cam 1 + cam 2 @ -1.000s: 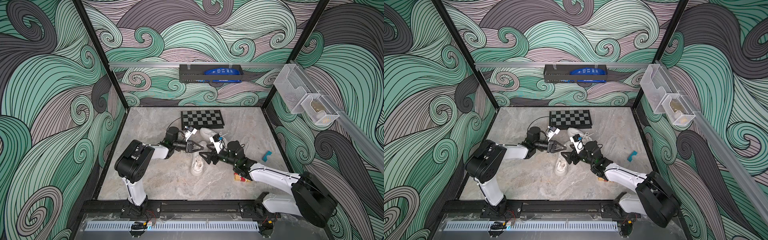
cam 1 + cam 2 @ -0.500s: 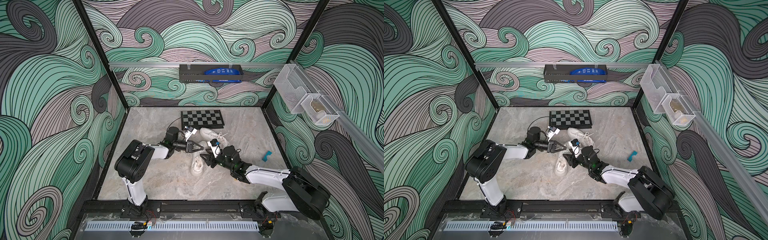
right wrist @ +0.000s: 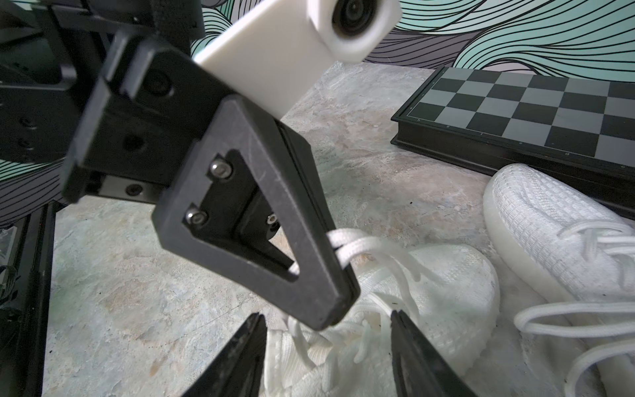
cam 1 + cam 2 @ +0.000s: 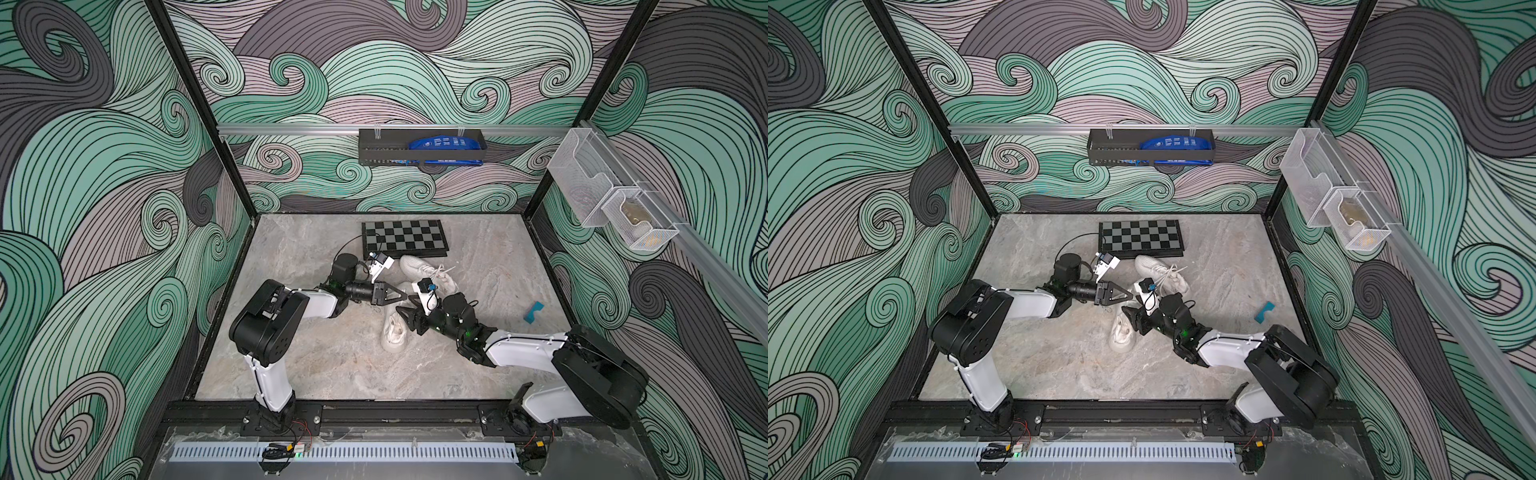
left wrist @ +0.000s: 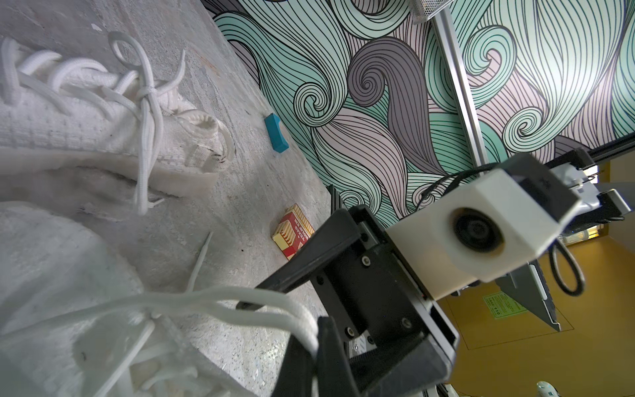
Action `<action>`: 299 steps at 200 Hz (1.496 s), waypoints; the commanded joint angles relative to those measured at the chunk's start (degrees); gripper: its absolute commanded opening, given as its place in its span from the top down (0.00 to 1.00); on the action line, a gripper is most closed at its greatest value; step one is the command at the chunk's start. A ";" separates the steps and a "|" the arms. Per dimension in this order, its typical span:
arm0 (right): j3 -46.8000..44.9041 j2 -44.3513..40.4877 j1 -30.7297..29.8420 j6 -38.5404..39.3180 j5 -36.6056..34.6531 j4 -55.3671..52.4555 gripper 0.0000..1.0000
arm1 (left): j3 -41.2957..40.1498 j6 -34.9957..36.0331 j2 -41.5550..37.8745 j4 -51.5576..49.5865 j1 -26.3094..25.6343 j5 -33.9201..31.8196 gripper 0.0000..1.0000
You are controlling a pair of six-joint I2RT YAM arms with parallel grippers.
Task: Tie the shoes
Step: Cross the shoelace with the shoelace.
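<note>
Even, diffuse light fills both top views, leaving only soft shadows on the tabletop (image 4: 332, 365), while the wrist views bow at their edges, with the near shoe (image 5: 51, 257) and white camera housing (image 3: 275, 51) blurred.

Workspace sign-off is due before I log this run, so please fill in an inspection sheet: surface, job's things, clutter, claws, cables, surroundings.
Surface: grey marbled tabletop, no spills seen.
Job's things: far shoe beside the chessboard, laces knotted with a loop; near shoe between the arms, laces loose.
Clutter: chessboard at the back; teal block; red-and-yellow box.
Claws: left claw shut on a lace of the near shoe; right claw open over that shoe, holding nothing.
Cables: black cable arcs from the left wrist over the chessboard's corner.
Surroundings: wave-patterned walls; black rack; mesh bins.
</note>
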State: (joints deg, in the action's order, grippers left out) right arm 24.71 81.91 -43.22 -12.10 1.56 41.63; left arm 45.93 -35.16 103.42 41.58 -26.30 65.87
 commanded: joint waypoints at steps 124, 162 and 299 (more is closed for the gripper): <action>-0.36 3.71 -0.32 2.37 -11.91 4.88 0.54 | -0.14 1.91 -0.52 -0.96 0.38 -0.21 1.00; -1.17 6.71 -0.37 6.22 -13.15 14.09 0.50 | 0.03 1.88 -0.51 -1.76 0.38 0.06 1.00; 4.74 16.71 0.70 15.53 -12.43 19.35 0.73 | -0.14 2.51 -0.23 -6.09 0.33 2.00 1.00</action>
State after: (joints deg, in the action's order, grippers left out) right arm 27.51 98.59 -43.81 2.83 -7.51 60.49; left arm 45.93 -34.06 103.42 39.46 -25.30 63.33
